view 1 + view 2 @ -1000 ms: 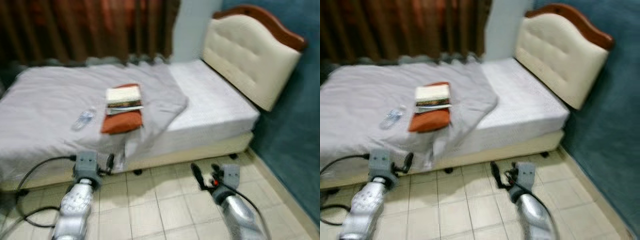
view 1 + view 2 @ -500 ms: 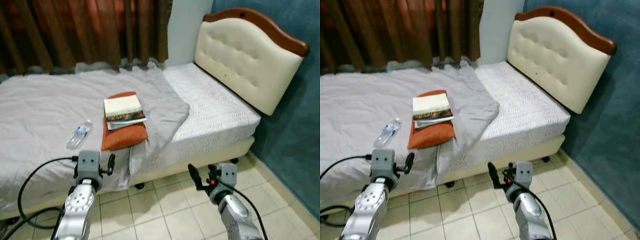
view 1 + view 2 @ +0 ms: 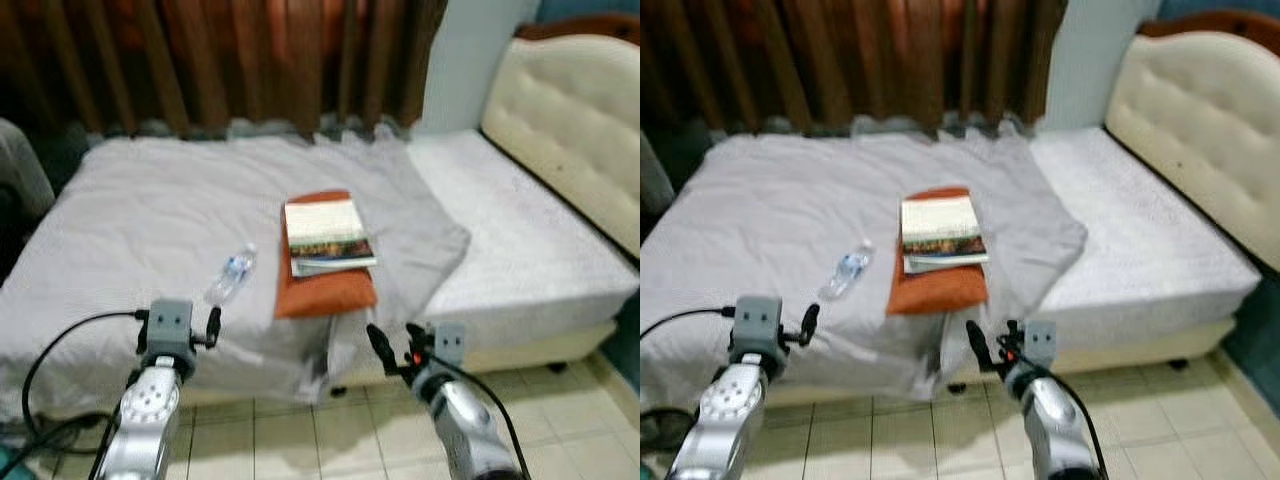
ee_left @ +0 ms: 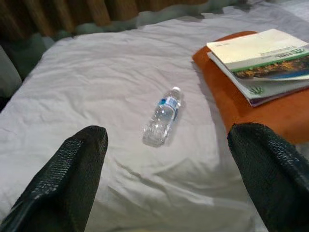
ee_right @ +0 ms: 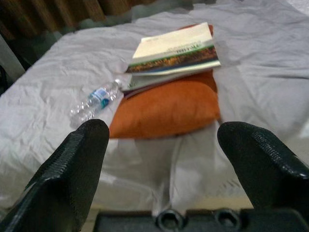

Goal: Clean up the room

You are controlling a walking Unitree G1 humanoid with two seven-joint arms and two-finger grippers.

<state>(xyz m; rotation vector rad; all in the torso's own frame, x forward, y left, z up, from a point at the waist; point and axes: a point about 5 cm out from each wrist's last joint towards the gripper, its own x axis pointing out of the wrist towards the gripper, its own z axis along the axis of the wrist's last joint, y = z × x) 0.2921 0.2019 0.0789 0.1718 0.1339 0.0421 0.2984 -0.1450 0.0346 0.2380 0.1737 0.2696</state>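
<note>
Nothing looks tidied yet, judging by how things lie: three loose things sit on the bed (image 3: 120,210), and both hands are empty.

The left hand (image 4: 164,179) hovers low at the near edge of the bed, its two black fingers (image 4: 72,174) spread wide and released, grasping nothing. Straight ahead of it, framed between those fingers in its wrist view, lies the water bottle (image 4: 163,116). It is a small clear plastic bottle with a blue label, on its side on the grey sheet (image 3: 150,200), cap pointing away from the hand. It appears almost empty, though the blur makes that uncertain.

Further along, beyond the bottle and nearer the right hand, an orange pillow (image 3: 325,290) rests flat on the sheet. Two books (image 3: 325,235) are stacked on its far half, the top one with a pale cover and a green band along its edge.

The right hand (image 5: 164,159) also hangs at the bed's edge, fingers wide apart and holding nothing. The pillow and books lie directly in front of it, with the bottle off to its left.

The grey sheet is rumpled and pulled back, baring the white mattress (image 3: 520,230) beyond the right hand toward the padded headboard (image 3: 570,110).

What seems left is removing the bottle, books and pillow, and straightening the sheet.
</note>
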